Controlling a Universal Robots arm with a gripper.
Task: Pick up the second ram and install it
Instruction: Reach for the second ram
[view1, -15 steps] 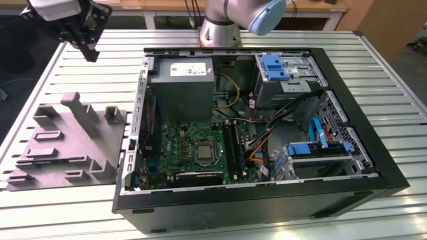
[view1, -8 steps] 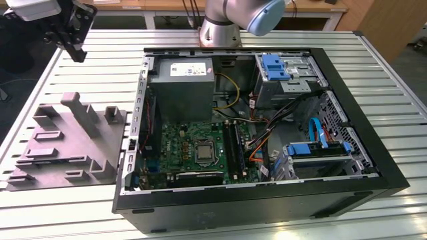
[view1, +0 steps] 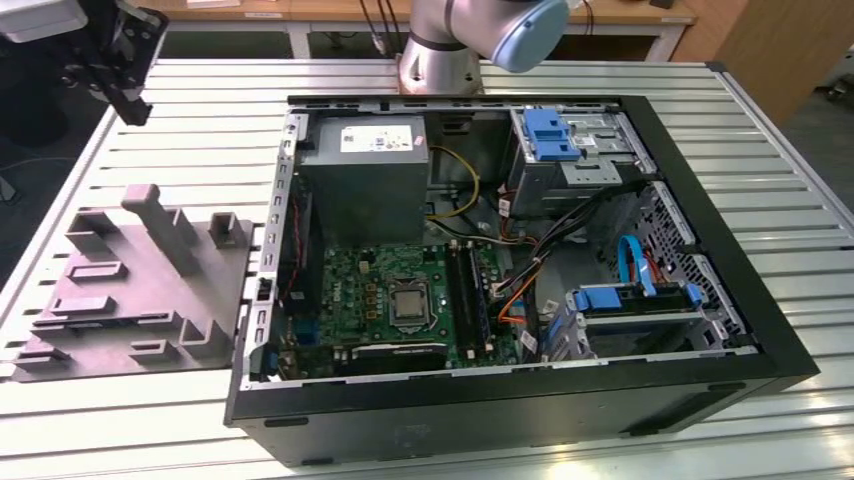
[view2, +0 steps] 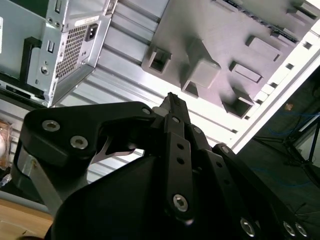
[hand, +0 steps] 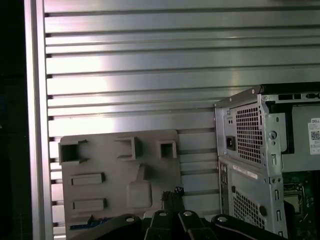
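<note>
Silver arm (view1: 430, 60), blue joint cap (view1: 531, 30), black gripper (view2: 172, 100), silver screws (view2: 180, 202)

- We cannot identify the bluish strip (hand: 89, 223) on the gray tray (hand: 115, 170), partly behind the gripper (hand: 172, 193).
- We see the arm (view1: 467, 40) cut off at the far edge.

Gripper (view1: 132, 110) aloft; open computer case (view1: 507, 412)

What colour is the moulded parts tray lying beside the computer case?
Plain matte grey all over; the parts tray shows best in the exterior view.
</note>
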